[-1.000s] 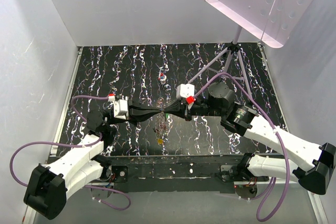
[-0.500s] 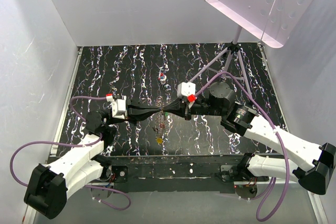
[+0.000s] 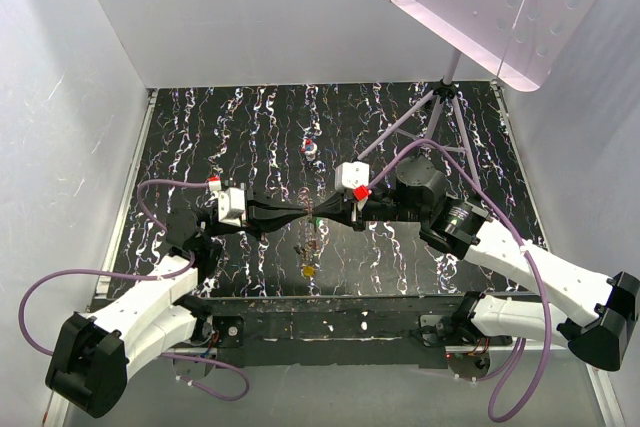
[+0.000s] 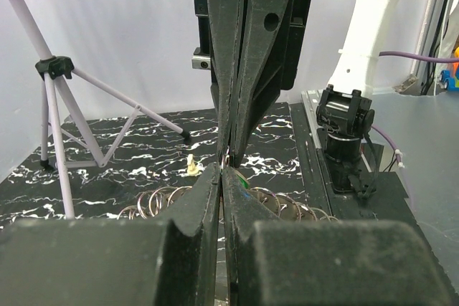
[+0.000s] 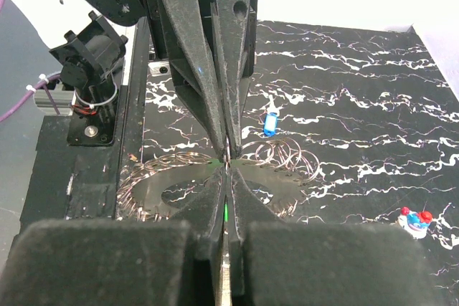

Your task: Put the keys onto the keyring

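Black counter [image 3: 200, 127] with white veins makes the floor of a white-walled booth, and both arms reach over it from the near edge. Nearest to the bases lies the yellow key [image 3: 309, 271], at the near end of the keyring's wire loops. Just beyond it is the keyring [image 5: 143, 191], a flat grey toothed ring with thin wire loops around it, under the place where the two arms meet tip to tip. The left jaws are clenched, and I cannot tell on what, perhaps a thin wire. The right jaws are clenched too, and a green sliver shows in their slit, which I judge to be the green key [image 5: 224, 213]. Further out lie the blue key [image 5: 270, 122], a small beige lump [image 4: 191, 165], a red-white-blue blob [image 3: 310, 147], and last a tripod [image 4: 57, 105].

The step in hand seems to be passing the green key onto a loop. To do it well, one side should hold the loop steady while the other slides the key's hole along the wire slowly, because both grips are at the very tips and may slip.

The fingers cover the contact point, so whether key and wire touch is not visible. The red key I cannot find with certainty.
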Motion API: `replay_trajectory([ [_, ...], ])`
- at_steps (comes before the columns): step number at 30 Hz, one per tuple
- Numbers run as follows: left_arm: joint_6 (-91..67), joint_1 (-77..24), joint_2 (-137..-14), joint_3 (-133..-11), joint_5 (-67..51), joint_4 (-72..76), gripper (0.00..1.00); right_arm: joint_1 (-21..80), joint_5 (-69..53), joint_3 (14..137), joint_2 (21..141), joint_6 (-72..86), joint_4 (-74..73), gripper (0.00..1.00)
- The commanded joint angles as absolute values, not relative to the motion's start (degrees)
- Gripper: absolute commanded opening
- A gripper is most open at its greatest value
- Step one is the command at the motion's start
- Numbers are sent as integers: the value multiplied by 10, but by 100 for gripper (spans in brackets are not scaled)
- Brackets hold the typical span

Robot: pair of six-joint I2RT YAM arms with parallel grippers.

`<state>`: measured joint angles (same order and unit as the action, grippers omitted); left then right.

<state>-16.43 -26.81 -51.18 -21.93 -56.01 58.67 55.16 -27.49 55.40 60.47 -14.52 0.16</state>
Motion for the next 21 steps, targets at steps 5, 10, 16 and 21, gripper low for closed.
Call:
replay_trajectory([
  [5, -153, -272, -507, -243, -555, 571, 0, 559, -305, 583, 608, -124, 49, 1],
  [10, -154, -272, -507, -243, -555, 570, 0, 559, -276, 584, 609, -135, 50, 1],
  [16, -153, -272, -508, -245, -553, 562, 0, 559, -277, 584, 610, -122, 58, 1],
  [21, -153, -272, -507, -246, -553, 561, 0, 560, -299, 586, 611, -142, 47, 1],
])
